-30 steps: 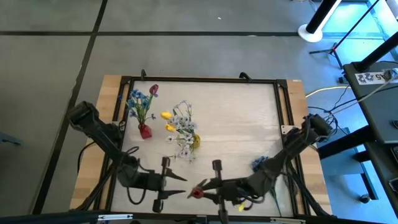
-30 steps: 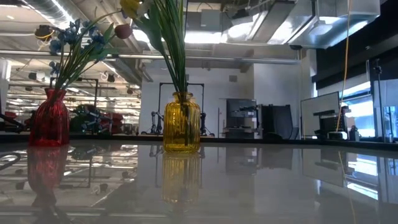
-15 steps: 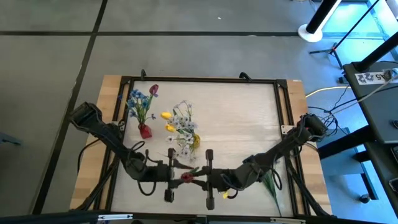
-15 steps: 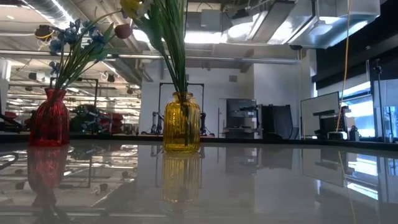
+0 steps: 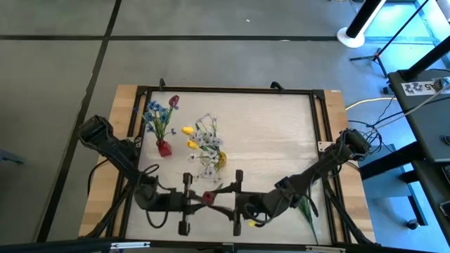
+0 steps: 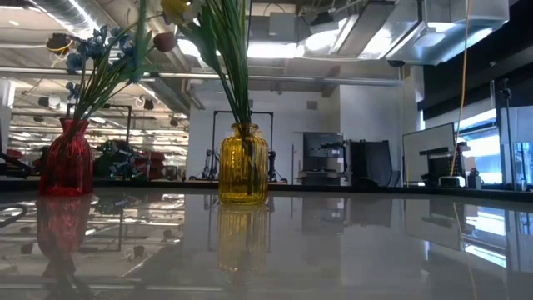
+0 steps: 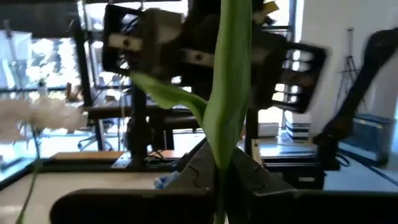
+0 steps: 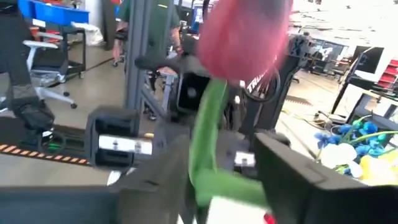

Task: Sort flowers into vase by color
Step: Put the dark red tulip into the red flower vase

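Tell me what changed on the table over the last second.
The right hand carried the red flower leftward along the near edge to meet the left hand. The left hand shut on its stem, and the right hand's fingers have spread apart, so the flower has passed to the left arm. The red vase, the yellow vase and their flowers did not move.

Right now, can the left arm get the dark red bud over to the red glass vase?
Probably yes. The left end effector is shut on the dark red bud's green stem; the red glass vase stands on its side, and only the right end effector, open, crowds the start.
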